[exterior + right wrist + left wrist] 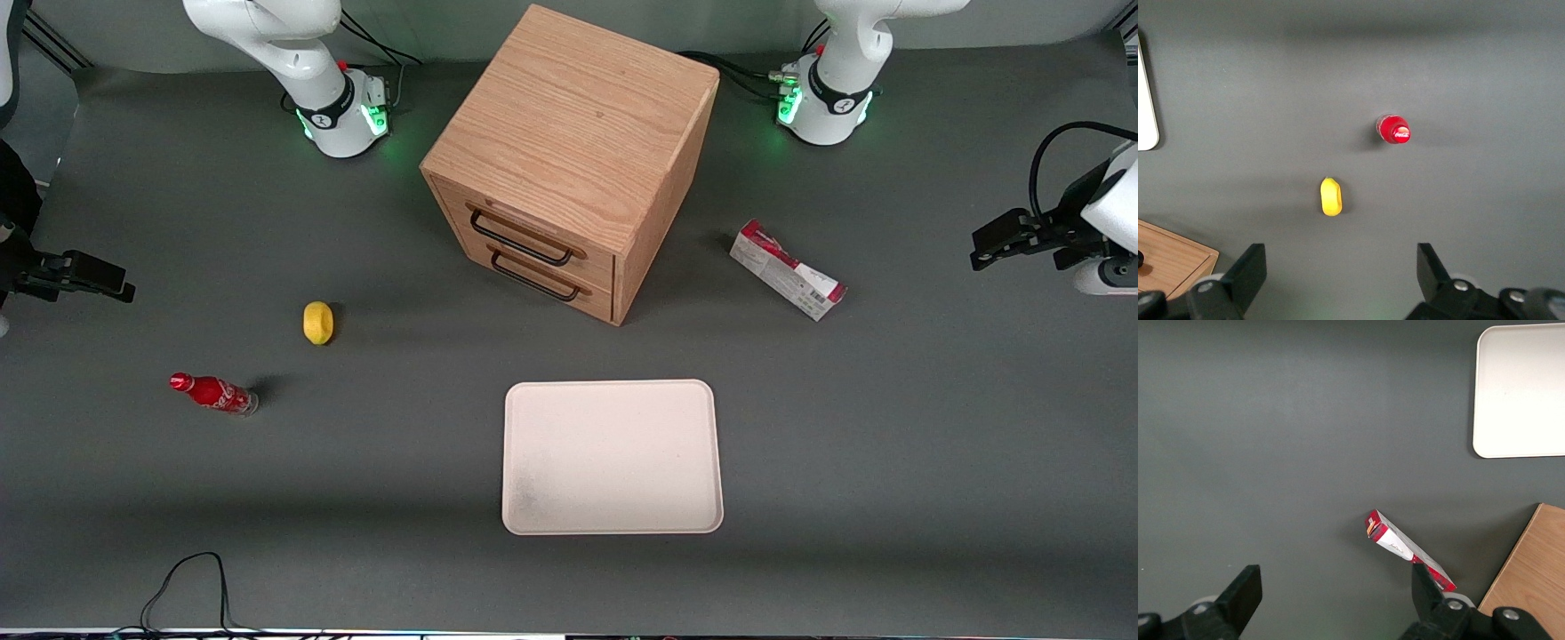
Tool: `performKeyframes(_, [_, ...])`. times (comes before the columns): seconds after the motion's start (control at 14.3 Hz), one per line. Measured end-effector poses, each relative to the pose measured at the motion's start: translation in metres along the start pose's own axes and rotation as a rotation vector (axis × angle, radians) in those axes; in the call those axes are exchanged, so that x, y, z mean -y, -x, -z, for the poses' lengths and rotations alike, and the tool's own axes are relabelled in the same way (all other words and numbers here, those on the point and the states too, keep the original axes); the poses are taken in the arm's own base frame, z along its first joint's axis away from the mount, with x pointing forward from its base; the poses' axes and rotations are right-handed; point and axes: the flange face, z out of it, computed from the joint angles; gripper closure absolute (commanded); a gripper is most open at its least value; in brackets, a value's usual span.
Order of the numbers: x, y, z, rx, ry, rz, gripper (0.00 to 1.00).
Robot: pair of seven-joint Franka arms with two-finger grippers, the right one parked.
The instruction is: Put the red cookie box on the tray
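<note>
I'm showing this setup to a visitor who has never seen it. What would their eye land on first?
Probably the wooden cabinet, large and mid-table, its two drawers shut. Next the pale tray, bare, nearer the front camera than the cabinet. The red cookie box lies on the table beside the cabinet, toward the working arm's end, with the gripper open and hanging above the table near it, holding nothing.

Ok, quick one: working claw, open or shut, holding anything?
Left claw: open, holding nothing, up above the table, apart from the long red cookie box.
</note>
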Motion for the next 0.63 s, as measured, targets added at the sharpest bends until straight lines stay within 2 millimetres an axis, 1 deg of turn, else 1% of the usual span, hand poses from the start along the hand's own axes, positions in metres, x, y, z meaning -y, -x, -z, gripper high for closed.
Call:
performKeyframes(0.42, [-0.0003,0.0011,-0.0022,0.016,0.001,0.0,0.0])
performKeyframes(0.63, [-0.0059,0.0049,-0.0071,0.05,0.003,-0.009,0.0])
